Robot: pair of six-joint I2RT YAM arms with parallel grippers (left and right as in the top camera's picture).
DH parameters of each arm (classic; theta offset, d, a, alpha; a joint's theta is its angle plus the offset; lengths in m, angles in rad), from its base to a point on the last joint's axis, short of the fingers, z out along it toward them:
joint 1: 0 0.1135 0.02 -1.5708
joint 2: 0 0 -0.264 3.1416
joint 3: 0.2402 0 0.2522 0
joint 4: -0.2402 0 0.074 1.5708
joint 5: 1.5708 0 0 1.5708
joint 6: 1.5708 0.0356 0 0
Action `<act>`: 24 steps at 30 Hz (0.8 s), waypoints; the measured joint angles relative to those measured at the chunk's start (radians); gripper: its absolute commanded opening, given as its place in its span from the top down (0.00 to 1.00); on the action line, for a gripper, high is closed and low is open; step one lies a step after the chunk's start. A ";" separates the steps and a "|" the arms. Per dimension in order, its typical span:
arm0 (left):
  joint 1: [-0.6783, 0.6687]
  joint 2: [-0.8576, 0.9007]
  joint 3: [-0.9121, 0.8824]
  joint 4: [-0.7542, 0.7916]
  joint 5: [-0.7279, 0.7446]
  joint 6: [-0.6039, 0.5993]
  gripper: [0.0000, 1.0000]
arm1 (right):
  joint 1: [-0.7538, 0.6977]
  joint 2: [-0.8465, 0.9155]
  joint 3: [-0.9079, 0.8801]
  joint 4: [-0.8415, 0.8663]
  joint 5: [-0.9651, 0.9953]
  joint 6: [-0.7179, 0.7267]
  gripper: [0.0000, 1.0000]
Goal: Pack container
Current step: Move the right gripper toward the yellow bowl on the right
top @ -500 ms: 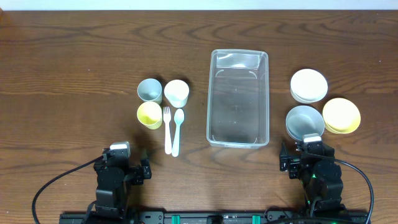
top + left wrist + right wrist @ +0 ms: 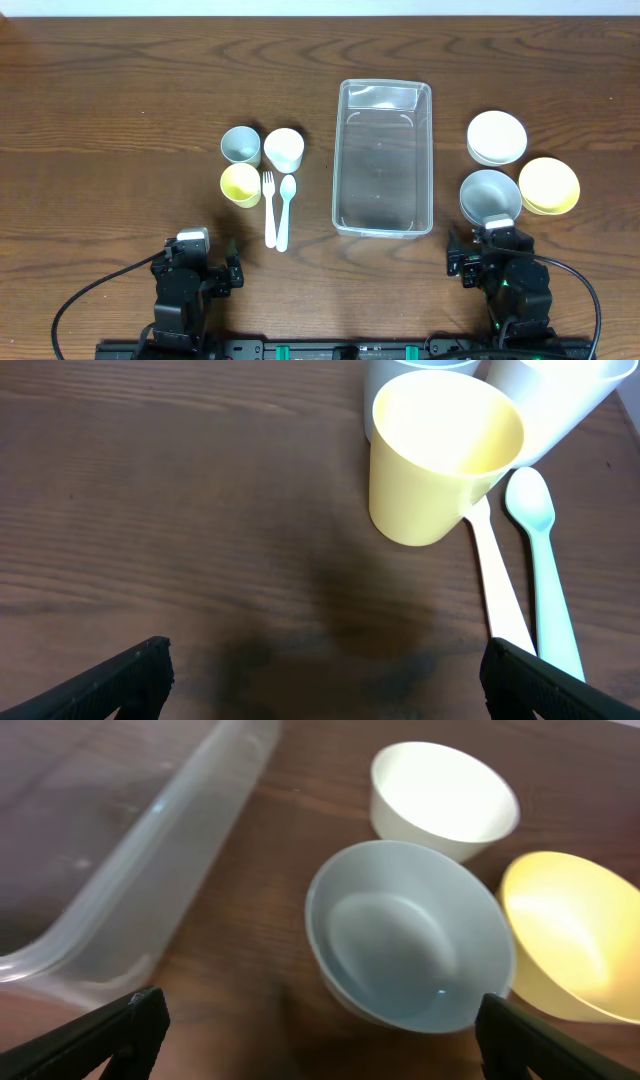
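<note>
Clear container [image 2: 384, 160] unmoved; left claw [image 2: 325, 675] and barely shifted right claw [image 2: 322, 1028] gape wide.

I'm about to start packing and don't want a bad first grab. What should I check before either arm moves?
1. Room in the container: ok, it is empty.
2. The right gripper open and holding nothing: ok.
3. The left gripper open and holding nothing: ok.
4. Pose of the grey bowl: ok, upright, just ahead of the right gripper.
5. Gap from the grey bowl to the yellow bowl: cannot tell; the rims look very close.
6. Pose of the yellow cup: ok, upright, ahead of the left gripper.
</note>
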 measured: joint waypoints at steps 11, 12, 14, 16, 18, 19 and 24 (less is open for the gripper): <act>0.000 0.000 0.000 0.000 0.000 0.000 0.02 | 0.000 0.000 0.000 0.039 -0.039 0.000 0.01; 0.000 0.000 0.000 0.000 0.000 0.000 0.02 | 0.000 0.000 0.000 0.044 -0.040 0.000 0.01; 0.000 0.000 0.000 0.000 0.000 0.000 0.02 | 0.000 0.000 0.000 0.054 -0.043 0.006 0.01; 0.000 0.000 0.000 0.000 0.000 0.000 0.02 | 0.000 0.000 0.000 0.085 -0.045 0.030 0.01; 0.000 0.000 0.000 0.000 0.000 0.000 0.02 | 0.000 0.000 0.006 0.101 -0.047 0.068 0.01; 0.000 0.000 0.000 0.000 0.000 0.000 0.02 | 0.000 0.001 0.014 0.098 -0.047 0.082 0.01; 0.000 0.000 0.000 0.000 0.000 0.000 0.02 | 0.000 0.103 0.206 0.022 -0.054 0.128 0.01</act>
